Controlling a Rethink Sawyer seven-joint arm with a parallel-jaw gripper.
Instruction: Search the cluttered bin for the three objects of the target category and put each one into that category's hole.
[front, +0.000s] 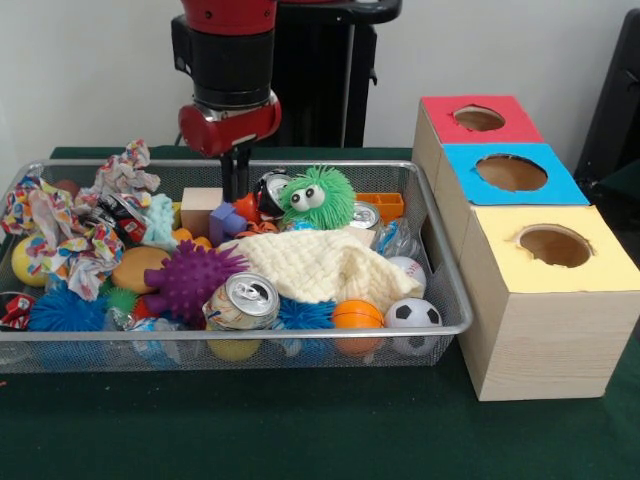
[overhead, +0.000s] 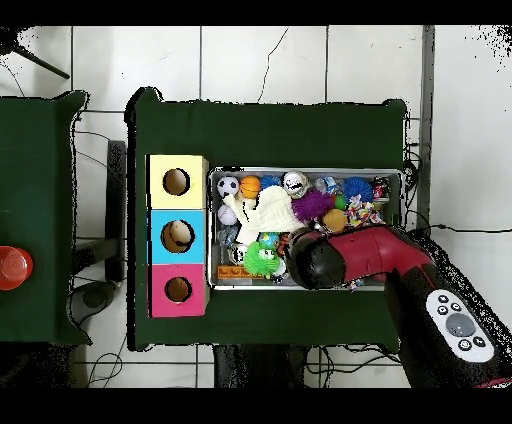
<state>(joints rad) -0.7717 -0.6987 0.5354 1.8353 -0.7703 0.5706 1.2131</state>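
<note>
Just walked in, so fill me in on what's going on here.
A red arm has its claw lowered into the back of a wire bin crammed with balls, cans and toys, near a wooden block. Whether it grips anything isn't visible. Beside the bin stand three boxes with holes; the blue one seems to hold something.

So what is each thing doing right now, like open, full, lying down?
Gripper: down in the bin, closing or shut.
Wire bin: full of toys.
Soda can: tilted, top facing up.
Cream cloth: draped over toys.
Blue box: something inside its hole.
Yellow box: hole looks empty.
</note>
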